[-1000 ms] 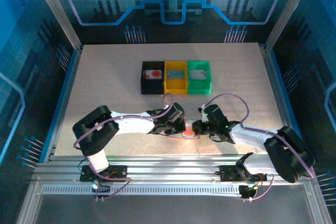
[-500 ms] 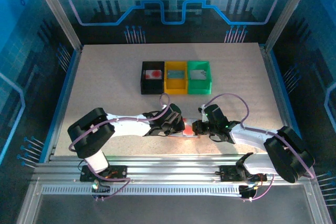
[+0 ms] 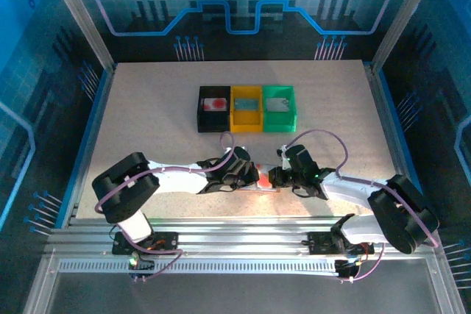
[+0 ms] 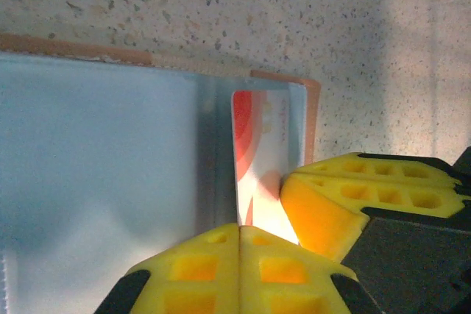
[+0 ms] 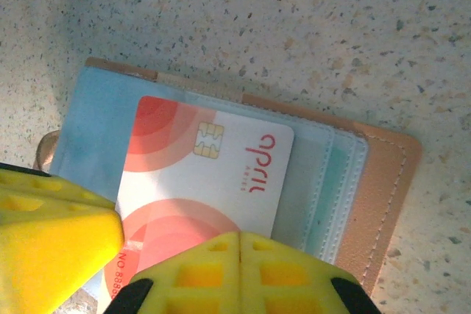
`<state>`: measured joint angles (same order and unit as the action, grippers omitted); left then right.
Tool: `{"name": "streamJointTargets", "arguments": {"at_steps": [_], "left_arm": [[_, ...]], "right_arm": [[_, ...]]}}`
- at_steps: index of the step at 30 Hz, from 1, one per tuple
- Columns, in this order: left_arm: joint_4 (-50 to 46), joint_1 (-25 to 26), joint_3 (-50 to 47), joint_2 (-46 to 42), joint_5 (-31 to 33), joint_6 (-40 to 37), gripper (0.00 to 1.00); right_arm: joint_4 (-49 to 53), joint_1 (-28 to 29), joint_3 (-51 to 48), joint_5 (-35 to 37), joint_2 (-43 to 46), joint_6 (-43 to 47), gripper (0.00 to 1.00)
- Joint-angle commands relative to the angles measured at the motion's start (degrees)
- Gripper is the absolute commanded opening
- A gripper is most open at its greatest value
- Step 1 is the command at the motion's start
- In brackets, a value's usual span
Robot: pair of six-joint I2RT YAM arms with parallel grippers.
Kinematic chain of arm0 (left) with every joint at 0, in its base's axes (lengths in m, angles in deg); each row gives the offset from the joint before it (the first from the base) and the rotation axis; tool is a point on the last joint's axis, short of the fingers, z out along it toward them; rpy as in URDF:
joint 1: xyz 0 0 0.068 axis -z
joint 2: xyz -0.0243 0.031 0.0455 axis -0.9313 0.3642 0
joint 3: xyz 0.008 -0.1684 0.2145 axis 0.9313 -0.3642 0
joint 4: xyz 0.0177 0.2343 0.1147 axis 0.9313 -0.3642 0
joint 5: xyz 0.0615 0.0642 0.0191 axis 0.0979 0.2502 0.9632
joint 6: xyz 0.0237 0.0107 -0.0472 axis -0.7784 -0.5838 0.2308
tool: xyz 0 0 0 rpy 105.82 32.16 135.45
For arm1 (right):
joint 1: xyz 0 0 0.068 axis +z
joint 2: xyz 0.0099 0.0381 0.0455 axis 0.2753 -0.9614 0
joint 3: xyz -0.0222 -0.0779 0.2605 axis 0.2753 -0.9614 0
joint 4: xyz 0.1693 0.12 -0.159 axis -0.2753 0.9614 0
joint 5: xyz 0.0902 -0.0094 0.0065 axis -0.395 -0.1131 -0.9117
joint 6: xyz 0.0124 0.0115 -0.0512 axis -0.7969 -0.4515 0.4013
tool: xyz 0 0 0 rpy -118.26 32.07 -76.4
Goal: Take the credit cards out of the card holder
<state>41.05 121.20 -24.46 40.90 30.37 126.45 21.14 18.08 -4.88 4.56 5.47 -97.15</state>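
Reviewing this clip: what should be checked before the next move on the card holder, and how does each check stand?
1. Left pincer shut on red card: ok.
2. Right pincer shut: ok; what it grips: cannot tell.
3. Card holder lying open on table: ok.
4. Red card free of its pocket: not yet.
5. Teal card out: not ok, it sits in a pocket.

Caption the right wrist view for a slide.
Red-and-white plastic chip card against the grey-blue lining of the open salmon-pink card holder, the yellow-fingered right gripper below.
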Motion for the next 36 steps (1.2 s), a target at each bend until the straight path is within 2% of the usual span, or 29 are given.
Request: {"name": "streamJointTargets", "arguments": {"at_steps": [1, 10, 36], "left_arm": [[4.58, -0.08, -0.48, -2.21, -0.62, -0.13, 0.0], [7.85, -0.08, -3.15, -4.21, 0.07, 0.54, 0.0], [0.76, -1.35, -11.27, -16.61, 1.21, -3.17, 0.0]], "right_arm": [[0.86, 0.54, 0.8, -1.37, -0.92, 0.58, 0.0], [1.31, 0.52, 0.96, -0.86, -0.83, 0.67, 0.0], [-0.68, 0.52, 0.01, -2.16, 1.07, 1.29, 0.0]]}}
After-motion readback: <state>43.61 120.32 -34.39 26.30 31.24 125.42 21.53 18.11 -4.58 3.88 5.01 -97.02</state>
